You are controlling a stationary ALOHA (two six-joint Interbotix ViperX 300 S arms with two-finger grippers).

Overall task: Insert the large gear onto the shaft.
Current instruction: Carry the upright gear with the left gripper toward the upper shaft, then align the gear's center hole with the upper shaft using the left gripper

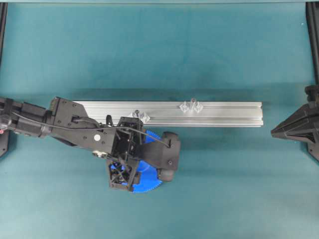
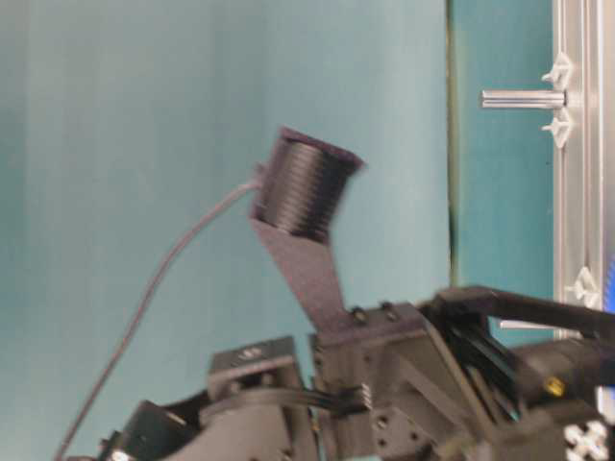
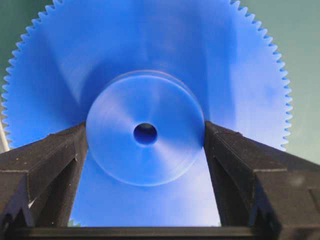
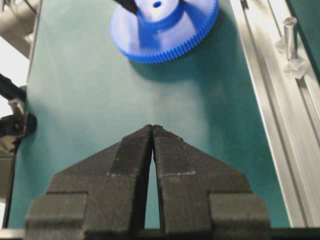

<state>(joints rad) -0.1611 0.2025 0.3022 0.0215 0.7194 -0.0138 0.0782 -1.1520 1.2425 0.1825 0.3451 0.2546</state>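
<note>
One large gear (image 3: 145, 100), bright blue with fine teeth, sits on the teal bench (image 1: 224, 189) just in front of the aluminium rail (image 1: 219, 113), its raised hub pinched on both sides by the left gripper (image 3: 145, 145). The shaft (image 1: 193, 103), a thin grey pin on a clear winged base, stands on the rail, off to the right and apart from the gear. The right gripper (image 4: 152, 135) hovers over bare bench with its fingers pressed together, holding nothing

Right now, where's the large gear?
Overhead view: the large gear sits left of centre, just in front of the rail, under the left gripper, whose fingers clamp its hub.
</note>
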